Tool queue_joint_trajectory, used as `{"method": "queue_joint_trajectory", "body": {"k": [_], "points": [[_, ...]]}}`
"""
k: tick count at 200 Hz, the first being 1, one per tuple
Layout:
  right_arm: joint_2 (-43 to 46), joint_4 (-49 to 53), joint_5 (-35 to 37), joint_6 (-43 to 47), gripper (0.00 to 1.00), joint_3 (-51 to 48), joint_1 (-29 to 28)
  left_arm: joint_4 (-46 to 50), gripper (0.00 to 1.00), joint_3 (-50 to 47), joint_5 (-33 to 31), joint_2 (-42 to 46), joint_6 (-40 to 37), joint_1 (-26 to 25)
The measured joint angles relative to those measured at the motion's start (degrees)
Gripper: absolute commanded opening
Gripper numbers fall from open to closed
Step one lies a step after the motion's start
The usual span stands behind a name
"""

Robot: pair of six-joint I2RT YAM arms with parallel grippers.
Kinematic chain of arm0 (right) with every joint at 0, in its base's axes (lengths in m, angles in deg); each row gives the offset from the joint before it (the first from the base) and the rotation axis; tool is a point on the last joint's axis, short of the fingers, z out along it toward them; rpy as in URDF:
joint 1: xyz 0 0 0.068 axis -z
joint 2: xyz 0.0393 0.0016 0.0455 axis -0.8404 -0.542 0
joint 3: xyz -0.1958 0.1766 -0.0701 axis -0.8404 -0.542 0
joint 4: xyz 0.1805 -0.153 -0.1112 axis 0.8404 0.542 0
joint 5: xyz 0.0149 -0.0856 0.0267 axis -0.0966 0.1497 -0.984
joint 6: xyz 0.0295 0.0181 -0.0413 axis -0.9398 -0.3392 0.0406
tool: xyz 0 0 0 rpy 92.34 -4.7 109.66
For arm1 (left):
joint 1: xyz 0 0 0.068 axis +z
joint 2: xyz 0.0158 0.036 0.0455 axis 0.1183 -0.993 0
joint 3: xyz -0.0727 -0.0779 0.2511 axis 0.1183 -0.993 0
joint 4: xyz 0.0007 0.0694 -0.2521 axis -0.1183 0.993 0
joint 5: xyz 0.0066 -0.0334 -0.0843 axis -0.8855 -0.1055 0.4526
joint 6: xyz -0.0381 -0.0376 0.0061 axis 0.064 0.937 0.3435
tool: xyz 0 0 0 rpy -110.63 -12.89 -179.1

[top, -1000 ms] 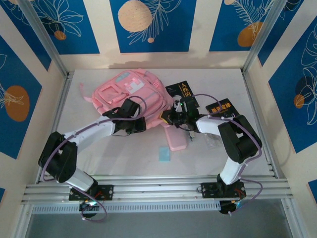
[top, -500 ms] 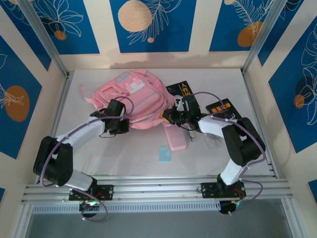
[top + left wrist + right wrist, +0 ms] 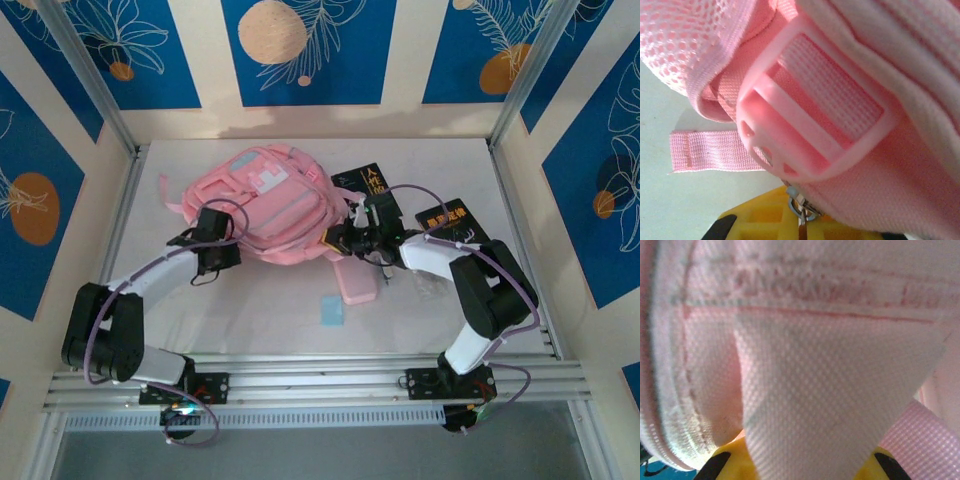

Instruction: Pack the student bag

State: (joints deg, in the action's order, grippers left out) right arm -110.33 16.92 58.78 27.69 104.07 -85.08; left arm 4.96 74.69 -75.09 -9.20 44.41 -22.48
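A white table (image 3: 250,310) is walled by blue-and-cream patterned panels (image 3: 300,50). The student bag (image 3: 275,200) is laid toward the table's far side, between the two grippers. A fabric tab (image 3: 830,390) at the bag's right edge is pinched by the right gripper (image 3: 336,240). The left gripper (image 3: 220,238) is set against the bag's left side, by a strap buckle (image 3: 810,110) and a zipper pull (image 3: 801,212); its jaws are nearly shut.
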Motion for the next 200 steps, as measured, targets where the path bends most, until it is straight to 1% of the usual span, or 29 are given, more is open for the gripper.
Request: {"method": "queue_joint_trajectory", "body": {"k": [8, 19, 49, 84, 91, 108, 121, 140, 149, 152, 156, 178, 200], "points": [[0.0, 0.2, 0.8, 0.0, 0.00, 0.1, -1.0, 0.0, 0.70, 0.2, -0.3, -0.3, 0.9, 0.5], [0.0, 0.4, 2.0, -0.3, 0.00, 0.3, -1.9, 0.0, 0.74, 0.2, -0.6, -0.6, 2.1, 1.3], [-1.1, 0.1, 4.9, -2.9, 0.00, 1.4, -5.2, -1.9, 0.76, 0.2, -2.2, -1.7, 4.0, 2.6], [-4.6, 0.4, 7.7, -5.2, 0.06, 4.0, -10.7, -2.7, 0.78, 4.1, -5.3, -8.8, 4.2, 3.1], [-5.2, 0.8, 7.9, -5.2, 0.10, 4.9, -11.5, -2.6, 0.78, 5.4, -6.2, -10.3, 4.0, 3.2], [-7.0, 3.5, 7.8, -4.6, 0.24, 8.5, -13.3, -2.6, 0.80, 8.2, -8.3, -12.7, 3.2, 3.8], [-8.2, 5.9, 6.3, -3.1, 0.33, 11.5, -14.3, -2.7, 0.82, 10.1, -9.7, -13.6, 2.7, 4.8], [-8.5, 8.3, 3.5, -0.6, 0.43, 14.1, -14.8, -2.6, 0.88, 12.3, -10.7, -13.7, 2.1, 6.4], [-8.5, 9.4, 1.9, 0.8, 0.46, 15.0, -14.8, -2.5, 0.91, 13.0, -11.1, -13.7, 1.8, 6.7], [-8.5, 9.7, 1.6, 1.0, 0.47, 15.1, -14.7, -2.5, 0.97, 13.1, -11.3, -13.5, 1.5, 6.8], [-8.4, 10.3, 0.9, 1.8, 0.49, 15.3, -14.6, -2.5, 1.00, 13.3, -11.5, -13.4, 1.5, 6.8], [-7.5, 14.8, -1.5, 5.2, 0.53, 15.4, -13.2, -1.2, 1.00, 13.6, -11.7, -11.7, 0.9, 6.8], [-5.2, 19.3, -2.5, 8.3, 0.58, 15.4, -10.9, -0.8, 1.00, 13.6, -9.7, -8.6, 1.0, 6.8]]}}
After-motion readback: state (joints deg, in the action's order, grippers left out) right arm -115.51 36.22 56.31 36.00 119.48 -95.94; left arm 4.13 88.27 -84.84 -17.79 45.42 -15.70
